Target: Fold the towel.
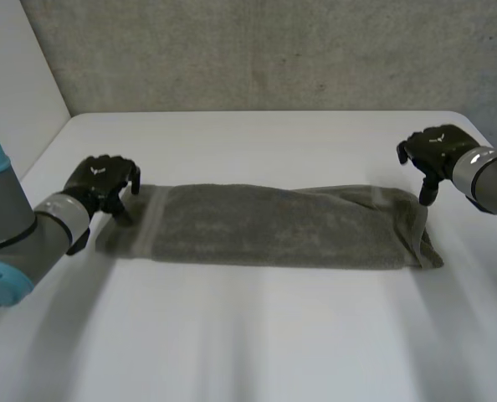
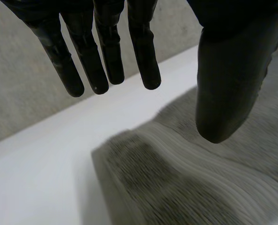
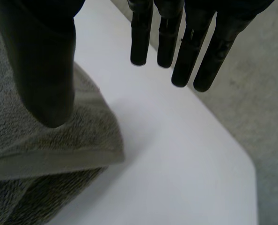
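A grey-green towel (image 1: 274,224) lies folded into a long narrow strip across the white table (image 1: 257,335). My left hand (image 1: 102,182) hovers at the strip's left end, open, its fingers (image 2: 106,56) straight and apart from the thumb, nothing between them. The towel's end (image 2: 176,178) lies just under that hand. My right hand (image 1: 435,151) hangs over the strip's right end, open too, with its fingers (image 3: 176,42) spread away from the thumb. Under it the towel's corner (image 3: 59,145) lies in layered folds on the table.
A grey wall (image 1: 274,50) rises behind the table's far edge. The table's right edge (image 3: 251,164) runs close to my right hand, with grey floor beyond it. Bare white tabletop spreads in front of the towel.
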You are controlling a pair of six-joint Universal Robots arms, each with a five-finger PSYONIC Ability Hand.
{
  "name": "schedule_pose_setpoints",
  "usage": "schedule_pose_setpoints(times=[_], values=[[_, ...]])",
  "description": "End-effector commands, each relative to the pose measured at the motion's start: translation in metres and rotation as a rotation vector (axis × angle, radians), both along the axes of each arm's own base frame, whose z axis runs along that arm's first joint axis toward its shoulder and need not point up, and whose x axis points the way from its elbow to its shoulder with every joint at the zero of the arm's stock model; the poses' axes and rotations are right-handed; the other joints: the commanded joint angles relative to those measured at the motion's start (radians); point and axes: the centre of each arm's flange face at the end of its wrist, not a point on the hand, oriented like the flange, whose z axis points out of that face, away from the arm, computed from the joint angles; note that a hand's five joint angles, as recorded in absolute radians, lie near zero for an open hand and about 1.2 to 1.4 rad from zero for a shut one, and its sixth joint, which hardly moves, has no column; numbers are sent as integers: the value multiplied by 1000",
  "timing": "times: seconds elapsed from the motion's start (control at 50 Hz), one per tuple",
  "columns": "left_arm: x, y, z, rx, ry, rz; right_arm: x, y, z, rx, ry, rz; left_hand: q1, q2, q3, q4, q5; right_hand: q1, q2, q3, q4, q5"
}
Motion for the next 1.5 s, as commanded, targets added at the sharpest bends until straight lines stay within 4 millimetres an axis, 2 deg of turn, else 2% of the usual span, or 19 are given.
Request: schedule_pose_setpoints(times=[0.02, 0.12, 0.24, 0.36, 0.54, 0.66, 0.7, 0.72, 0.74, 0.76, 0.88, 0.98, 1.06, 1.14, 1.2, 1.24, 1.36, 1.4, 1.5], values=[[2, 21, -16, 68, -12, -4, -6, -16, -28, 82, -79, -54, 0, -16, -21, -24, 4, 77, 79, 68, 68, 61], [4, 27, -24, 96, -16, -1, -10, -24, -49, 129, -85, -73, 0, -16, -21, -24, 4, 106, 108, 97, 97, 90], [3, 27, -27, 101, -19, -2, -9, -30, -68, 177, -111, -90, 0, -16, -21, -24, 4, 358, 360, 350, 350, 342], [4, 25, -25, 86, -16, 0, -9, -42, -70, 170, -115, -92, 0, -16, -21, -24, 4, 900, 902, 892, 892, 884], [4, 24, -26, 80, -15, 0, -12, -84, -50, -29, -65, -71, -6, -21, -27, -30, -2, 909, 911, 901, 901, 893], [4, 25, -27, 84, -16, 1, -12, -88, -53, -57, -9, -52, -6, -21, -27, -30, -2, 872, 874, 864, 864, 856], [5, 26, -27, 87, -15, 3, -11, -83, -57, -37, 26, -37, -9, -24, -30, -33, -5, 189, 191, 180, 180, 173], [5, 26, -27, 87, -15, 3, -11, -83, -57, -37, 26, -37, -9, -24, -30, -33, -5, 185, 187, 177, 177, 169], [5, 26, -27, 85, -15, 5, -12, -79, -59, -15, 40, -33, -9, -24, -30, -33, -5, -117, -115, -126, -126, -133], [5, 26, -27, 85, -15, 5, -11, -75, -58, -4, 48, -32, -12, -27, -33, -35, -8, -213, -211, -222, -222, -229], [5, 25, -26, 81, -16, 6, -17, -58, -39, 27, 38, -31, -12, -27, -33, -36, -8, -232, -230, -240, -240, -248], [7, 26, -26, 84, -15, 9, -24, -22, -6, 22, 21, -13, -18, -33, -39, -41, -14, -197, -194, -205, -205, -213], [8, 25, -26, 85, -15, 14, -24, 0, -1, 33, 9, 15, -18, -33, -39, -41, -14, -121, -119, -129, -129, -137], [9, 25, -26, 85, -15, 16, -22, 29, -10, 66, -6, 53, -18, -33, -39, -41, -14, 20, 22, 12, 12, 4], [9, 26, -27, 88, -15, 14, -22, 35, -16, 74, -9, 58, -18, -33, -39, -41, -14, 41, 43, 33, 33, 25], [9, 26, -26, 87, -15, 16, -22, 43, -34, 88, -6, 63, -18, -33, -39, -41, -14, 73, 76, 65, 65, 58], [8, 27, -27, 90, -15, 13, -23, 47, -55, 74, 8, 63, -18, -33, -39, -41, -14, 106, 108, 97, 97, 90], [8, 27, -25, 85, -14, 11, -24, 44, -68, 58, 14, 61, -18, -33, -39, -41, -14, 150, 152, 141, 141, 134], [9, 27, -23, 78, -11, 13, -29, 35, -79, 13, 38, 52, -21, -36, -42, -44, -17, 209, 211, 200, 200, 193]])
